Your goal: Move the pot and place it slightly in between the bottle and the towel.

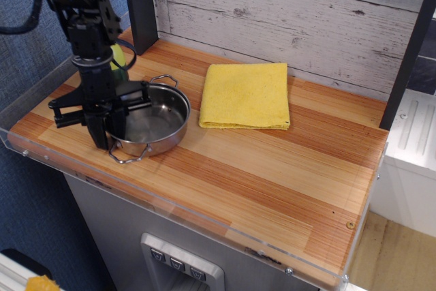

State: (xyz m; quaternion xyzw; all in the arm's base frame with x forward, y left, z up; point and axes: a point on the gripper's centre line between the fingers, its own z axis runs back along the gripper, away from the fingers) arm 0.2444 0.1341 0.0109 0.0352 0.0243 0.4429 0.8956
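The shiny steel pot [155, 118] sits low over the left part of the wooden counter, one wire handle toward the wall and one toward the front edge. My gripper [109, 133] comes down from above and is shut on the pot's left rim, one finger inside the bowl and one outside. Only a sliver of the yellow-green bottle [118, 55] shows behind my arm, just beyond the pot to the back left. The folded yellow towel [245, 95] lies flat to the pot's right, with a narrow strip of wood between them.
A dark post [139, 5] stands at the back left against the grey plank wall [293, 11]. A clear plastic guard [41, 100] rims the counter's left and front edges. The wooden counter [272, 168] stretches on to the right.
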